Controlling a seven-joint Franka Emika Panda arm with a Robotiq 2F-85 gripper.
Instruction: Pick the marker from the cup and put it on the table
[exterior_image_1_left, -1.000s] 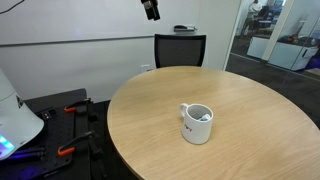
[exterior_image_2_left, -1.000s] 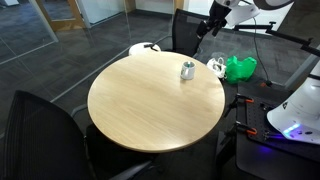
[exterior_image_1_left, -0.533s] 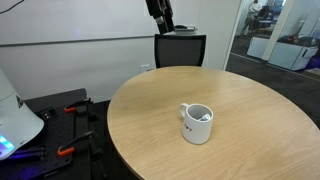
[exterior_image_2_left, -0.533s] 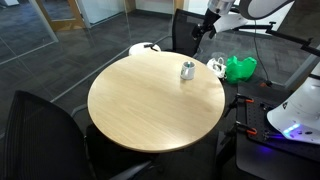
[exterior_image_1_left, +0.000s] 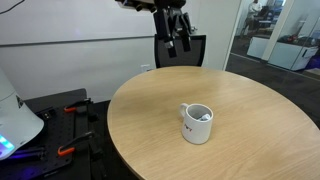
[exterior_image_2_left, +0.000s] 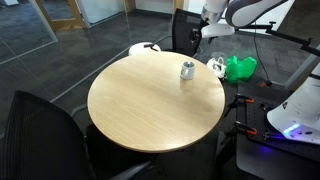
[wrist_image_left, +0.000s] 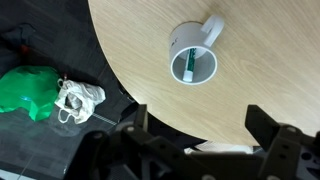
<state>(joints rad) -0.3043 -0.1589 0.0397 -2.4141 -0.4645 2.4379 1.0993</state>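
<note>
The white cup (exterior_image_1_left: 197, 123) stands on the round light wood table (exterior_image_1_left: 240, 100). It also shows in an exterior view (exterior_image_2_left: 187, 70) and in the wrist view (wrist_image_left: 193, 60). The marker (wrist_image_left: 187, 66), slim and green with a white end, lies inside the cup in the wrist view. My gripper (exterior_image_1_left: 180, 40) hangs in the air above the table's far edge, well apart from the cup. It also shows in an exterior view (exterior_image_2_left: 199, 31). In the wrist view its two fingers (wrist_image_left: 205, 125) are spread wide and hold nothing.
A black chair (exterior_image_1_left: 181, 49) stands behind the table. Another dark chair (exterior_image_2_left: 35, 120) is at the near side. A green object (wrist_image_left: 28, 92) and a crumpled white bag (wrist_image_left: 82, 99) lie on the dark floor beside the table. A red-and-black stand (exterior_image_1_left: 62, 120) is nearby.
My gripper has come down and moved over toward the table's far edge, nearer the cup. The cup and the marker have not moved.
</note>
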